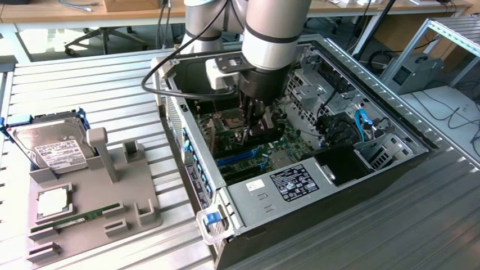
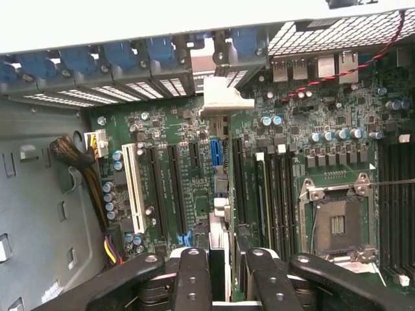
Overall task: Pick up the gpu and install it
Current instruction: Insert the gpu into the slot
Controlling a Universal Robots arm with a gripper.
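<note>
Standing by the slatted aluminium table, I see the grey robot arm reaching straight down into the open black and silver computer case. Its black gripper sits low over the green motherboard. In the wrist view the gripper has its black fingers drawn in and pinching the gpu, a long, thin dark card held on edge so that little more than its narrow top edge shows. The card's long axis runs parallel to the expansion slots. Its silver metal bracket points at the rear wall of the case, where the row of blue slot latches sits. In the exterior view that axis lies roughly from 8 o'clock to 2 o'clock, bracket end toward 8, and the gpu shows as a dark slab under the fingers. It hangs just above the long blue slot; I cannot tell whether it touches it. The empty square processor socket lies off to one side. At 9 o'clock from the case in the exterior view stands a grey parts fixture, carrying an upright silver hard drive with a white label and a slim green memory stick.
</note>
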